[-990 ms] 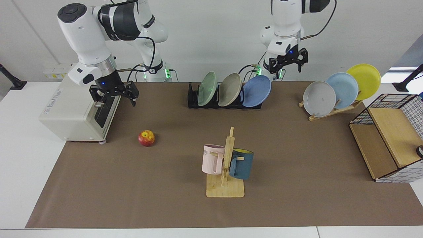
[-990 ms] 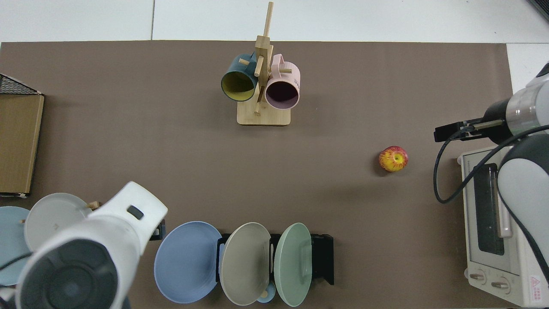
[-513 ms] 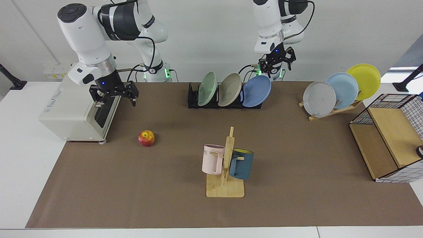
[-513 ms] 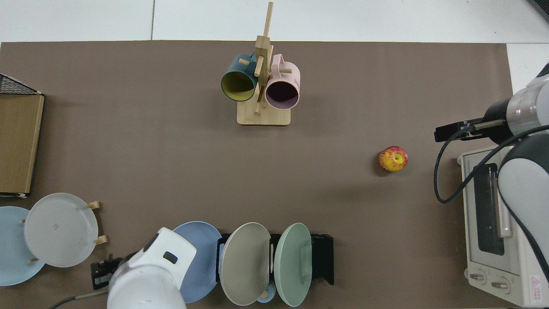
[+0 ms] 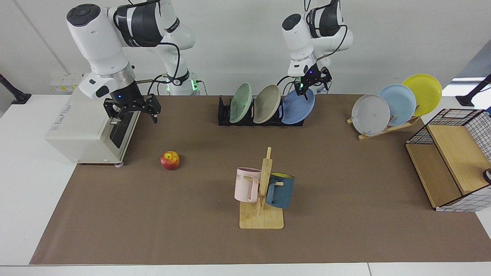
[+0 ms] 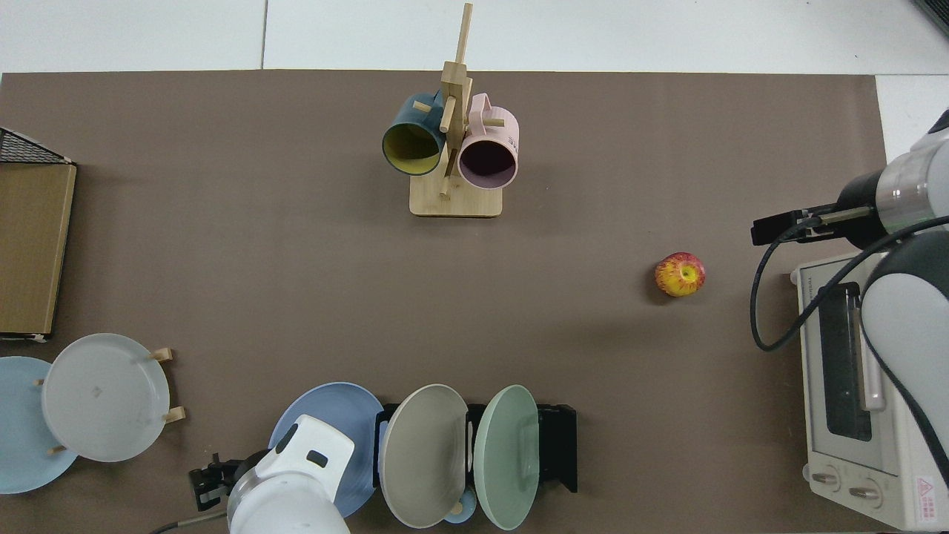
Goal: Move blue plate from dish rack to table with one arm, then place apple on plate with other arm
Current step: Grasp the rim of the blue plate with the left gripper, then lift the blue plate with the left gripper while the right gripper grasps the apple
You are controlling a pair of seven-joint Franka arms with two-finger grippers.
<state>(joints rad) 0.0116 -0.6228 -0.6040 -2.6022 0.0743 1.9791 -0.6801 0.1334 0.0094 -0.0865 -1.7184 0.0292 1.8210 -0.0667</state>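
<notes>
Table (image 5: 345, 237): brown mat over white edges; the widest bare stretch lies on the camera side of the dish rack (image 5: 224, 115), broken only by the wooden mug tree (image 5: 262, 191) with its pink and dark blue mugs.

Toaster oven (image 5: 88, 130) sits at the mat's edge well off from the rack's green-plate end; in the top view its far side is cut off by the picture border.

Dish rack holds three leaning plates: green, grey-beige, then the blue plate (image 5: 298, 105) at the end nearest the wooden plate stand (image 5: 383, 128). The blue plate overhangs that end of the rack, with open mat between it and the stand.

Left gripper (image 5: 312, 85) is at the blue plate's upper rim, on the wall side of the rack. Fingers spread; contact with the rim cannot be told. In the top view the arm's white wrist hides part of the plate and the fingers.

Right gripper (image 5: 132, 109) waits in front of the toaster oven, fingers spread, holding nothing.

Apple (image 5: 170, 160) lies on the mat between the toaster oven and the mug tree, well apart from the rack.
</notes>
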